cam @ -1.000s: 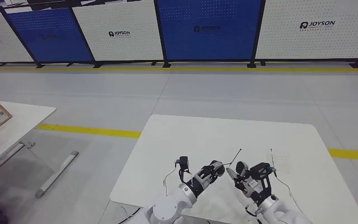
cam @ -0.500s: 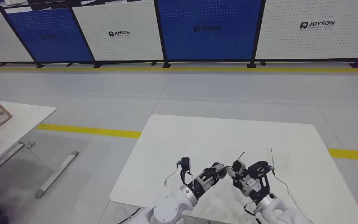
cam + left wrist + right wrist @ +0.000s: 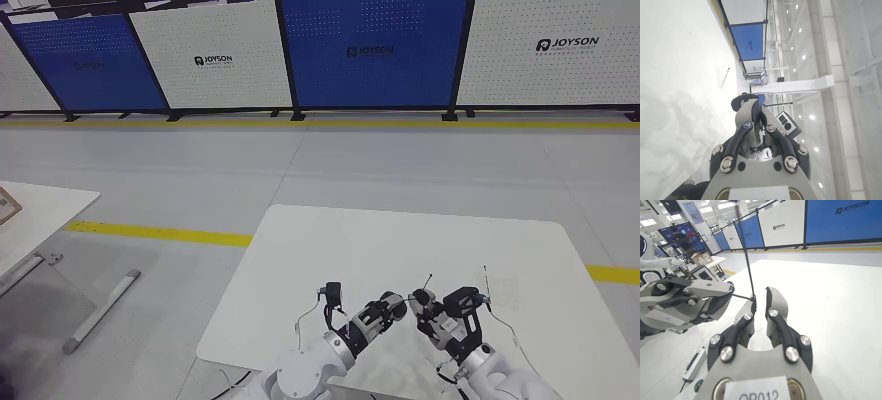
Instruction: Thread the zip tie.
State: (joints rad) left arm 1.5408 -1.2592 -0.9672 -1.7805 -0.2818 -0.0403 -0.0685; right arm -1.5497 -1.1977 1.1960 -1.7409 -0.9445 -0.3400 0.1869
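While left claw [image 3: 730, 292] is clamped on one end of the zip tie [image 3: 746, 256], steadying it above the counter [image 3: 829, 285], right claw [image 3: 761, 298] sits apart with the tie touching its edge. It's probably lining up to grip for threading.

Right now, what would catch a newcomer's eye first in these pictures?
At the near edge of the white table, the left gripper is shut on a black zip tie, whose long strand sticks up beside the open right gripper. A second tie lies flat on the table just beyond them.
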